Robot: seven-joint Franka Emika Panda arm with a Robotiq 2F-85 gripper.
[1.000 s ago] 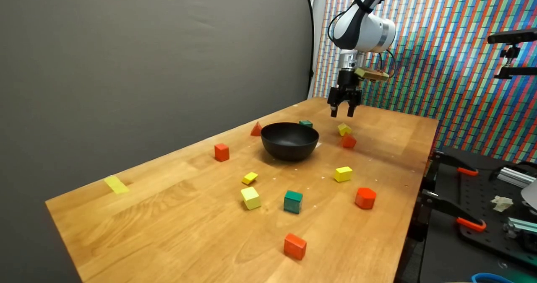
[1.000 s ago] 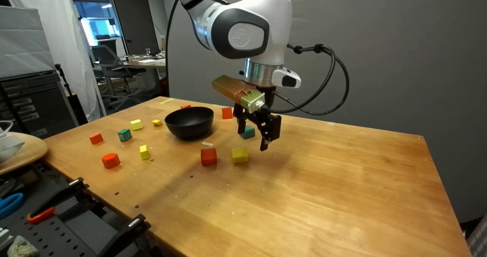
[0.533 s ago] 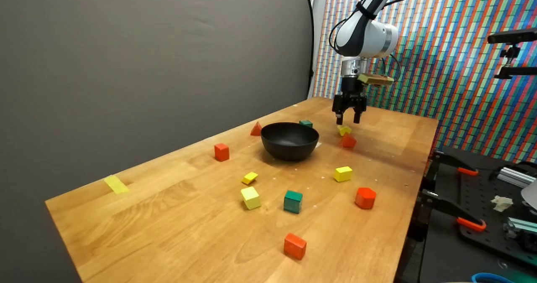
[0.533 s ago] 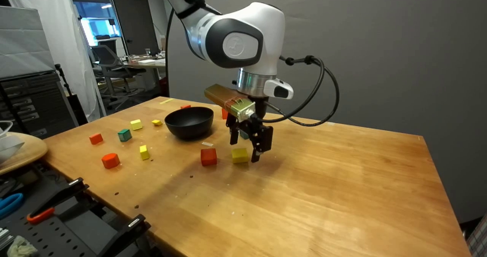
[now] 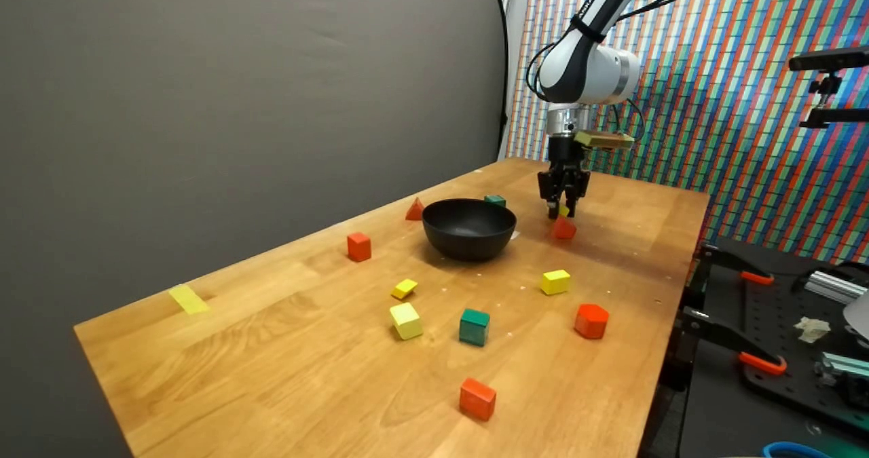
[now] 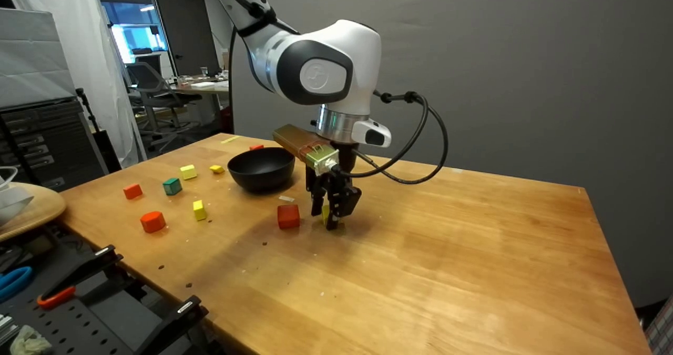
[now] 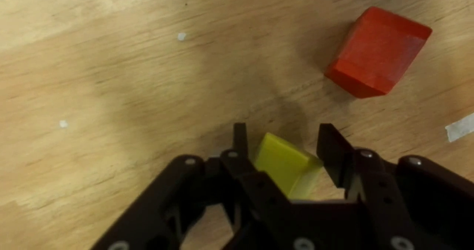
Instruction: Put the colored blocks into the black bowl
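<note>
Low over the table, my gripper [image 7: 282,127] straddles a yellow block [image 7: 283,163], which stands cornerwise between its fingers. The jaws are part way together; a gap shows at the left finger, and the right finger is close to a block corner, contact unclear. Beside it rests a red block [image 7: 377,53]. The black bowl [image 5: 468,244] stands upright nearby, with nothing visible inside. Other blocks lie around it in an exterior view: green [image 5: 495,200], red pyramid [image 5: 415,210], red [image 5: 359,247], yellow [image 5: 555,281], green [image 5: 474,327], orange-red hexagon [image 5: 591,321] and several more.
A flat pale-yellow strip [image 5: 189,298] is stuck near the table's far corner. Black clamps [image 6: 173,323] grip the table edge beside a dark bench. A cable [image 6: 439,129] loops out from the wrist. A grey wall [image 5: 258,105] runs along the table's back.
My arm has come down to the yellow block. The fingers, wide apart before, have drawn inward on both sides of it. Blocks and bowl show no clear movement.
</note>
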